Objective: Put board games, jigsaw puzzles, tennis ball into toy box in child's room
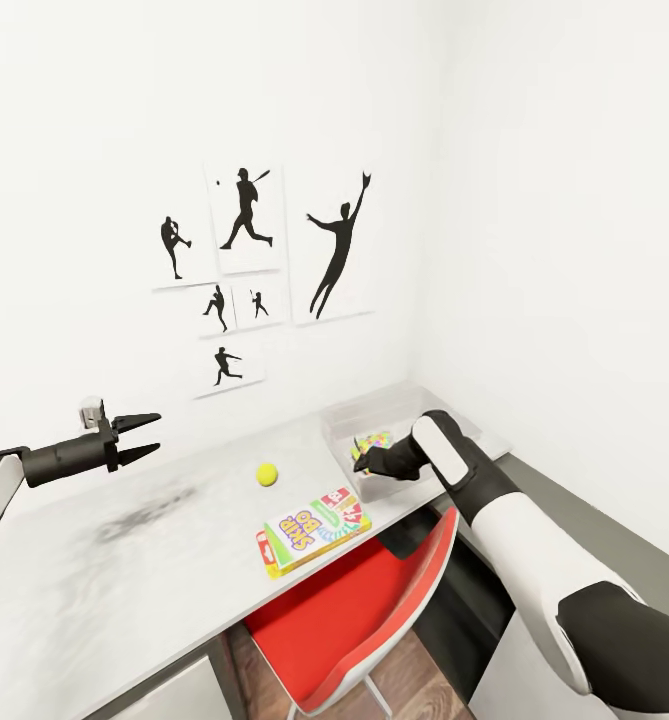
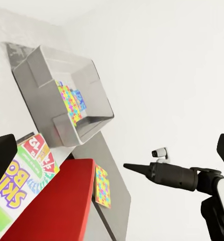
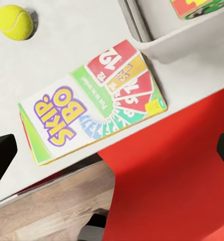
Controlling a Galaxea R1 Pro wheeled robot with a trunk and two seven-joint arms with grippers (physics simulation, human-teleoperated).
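Your left gripper (image 1: 146,437) hangs over the long pale grey table (image 1: 94,560), fingers spread, nothing in it. Your right gripper (image 1: 362,460) sits at the near rim of the shallow light grey toy box (image 1: 346,425); can't tell whether it's released or clenched. Inside the box lies a thin multicoloured patchwork jigsaw puzzle (image 2: 71,102). A second patchwork puzzle (image 2: 102,186) shows low beside the table's end, support unclear. The flat yellow-white-green game box (image 3: 92,103) reads "SKIP-BO" in purple, with a red "12" card; it lies at the table's front edge, near the toy box. The small yellow-green tennis ball (image 1: 267,474) rests on the table just behind it. A red chair (image 1: 344,610) is tucked below.
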